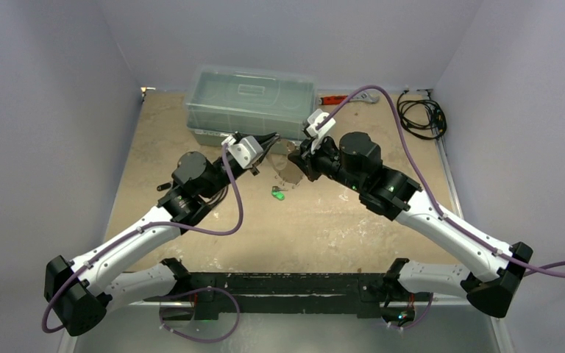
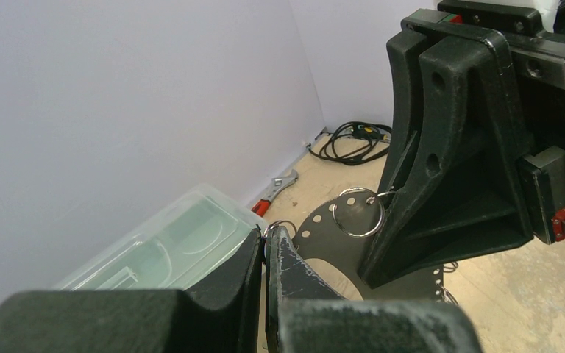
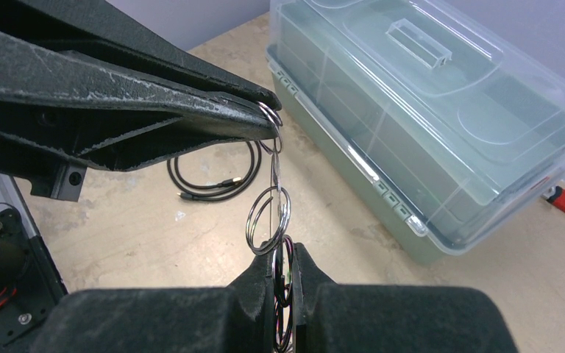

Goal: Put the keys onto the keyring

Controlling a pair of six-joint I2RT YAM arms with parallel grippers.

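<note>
Slippage is the main risk: the left hand (image 3: 268,118) is clenched on the small top loop of the keyring (image 3: 274,176) and the right hand (image 3: 283,259) on its flat dark plate, both by the very tips, holding it in the air before the clear box (image 1: 250,103) at the far edge of the tabletop (image 1: 353,235), so any pull or twist could flick the thin wire out of one pinch or bend it. The green key (image 1: 278,194) lies near the tabletop's middle with neither hand free; releasing to fetch it would likely leave the ring swinging
</note>
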